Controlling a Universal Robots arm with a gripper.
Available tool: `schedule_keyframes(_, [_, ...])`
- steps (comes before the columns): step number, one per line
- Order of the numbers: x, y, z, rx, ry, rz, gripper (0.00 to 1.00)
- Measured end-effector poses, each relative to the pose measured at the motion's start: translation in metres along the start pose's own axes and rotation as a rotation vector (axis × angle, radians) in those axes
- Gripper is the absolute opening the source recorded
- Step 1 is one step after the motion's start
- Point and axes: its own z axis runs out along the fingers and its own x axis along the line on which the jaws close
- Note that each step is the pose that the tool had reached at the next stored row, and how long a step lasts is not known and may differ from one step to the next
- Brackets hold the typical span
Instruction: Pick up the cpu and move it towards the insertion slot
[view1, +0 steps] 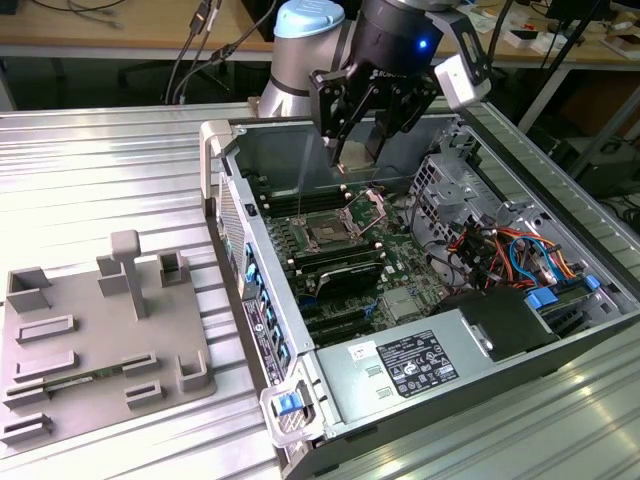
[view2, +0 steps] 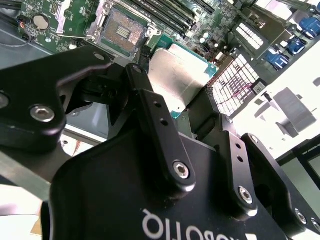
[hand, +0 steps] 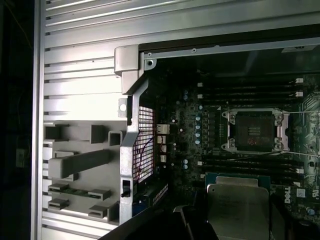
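Observation:
My gripper (view1: 360, 150) hangs over the back of the open computer case and is shut on the cpu (view1: 352, 152), a flat square chip with a silvery top. The second wrist view shows the cpu (view2: 182, 75) clamped between the two black fingers (view2: 145, 100), held tilted. The insertion slot (view1: 325, 232) is a square socket with a dark centre and a metal frame on the green motherboard, below the gripper and apart from it. In both wrist views the slot (view2: 120, 30) (hand: 254, 131) lies just beyond the chip (hand: 240, 205).
Long black memory slots (view1: 340, 268) flank the socket. A power supply (view1: 420, 365), coloured cables (view1: 505, 250) and a drive cage (view1: 450, 180) fill the case's right side in the exterior view. A grey fixture plate (view1: 100, 320) lies left of the case wall (view1: 235, 215).

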Motion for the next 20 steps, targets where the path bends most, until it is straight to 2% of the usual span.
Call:
schedule_keyframes(6, [-0.0135,0.0045,0.0002,0.0000,0.0006,0.000,0.55])
schedule_keyframes(10, [-0.0156,0.0089,0.0013,0.0000,0.0007,0.000,0.55])
schedule_keyframes(14, [-0.0196,0.0217,0.0028,0.0003,0.0007,0.000,0.55])
schedule_keyframes(16, [-0.0239,0.0329,0.0044,0.0009,0.0007,0.000,0.55])
schedule_keyframes(20, [-0.0307,0.0414,0.0076,0.0009,0.0007,0.001,0.55])
